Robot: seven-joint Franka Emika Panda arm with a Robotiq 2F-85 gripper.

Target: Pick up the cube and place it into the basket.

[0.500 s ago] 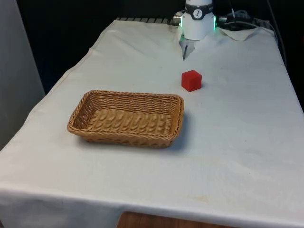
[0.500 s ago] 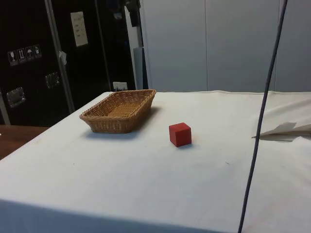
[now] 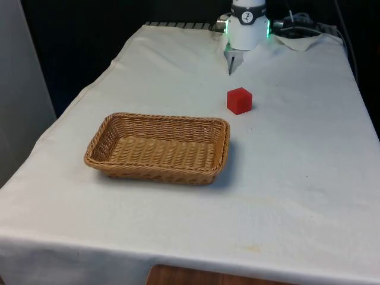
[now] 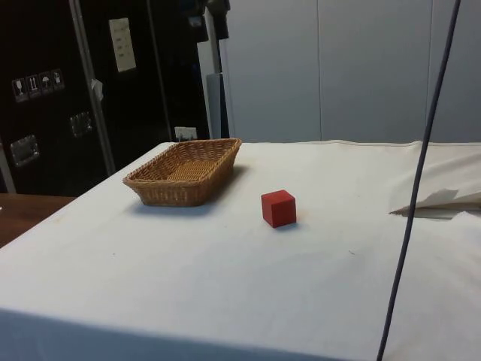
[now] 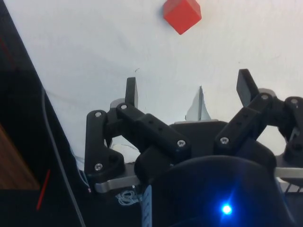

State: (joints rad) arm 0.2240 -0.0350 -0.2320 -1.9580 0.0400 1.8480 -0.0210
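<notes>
while the red cube [image 3: 239, 100] sits on the white-clothed tabletop [image 3: 297, 166], just beyond the far right corner of the wicker basket [image 3: 159, 148] in the front view and apart from it, the end effector [image 5: 187, 87] hangs above bare cloth with its fingers [image 5: 131, 91] spread wide, holding nothing, cube well ahead of them. basket holds nothing.

The white arm [image 3: 246, 27] carries a green-lit ring, and its black gripper [image 5: 187, 90] has screw-studded linkages and flat black fingers [image 5: 131, 91].
</notes>
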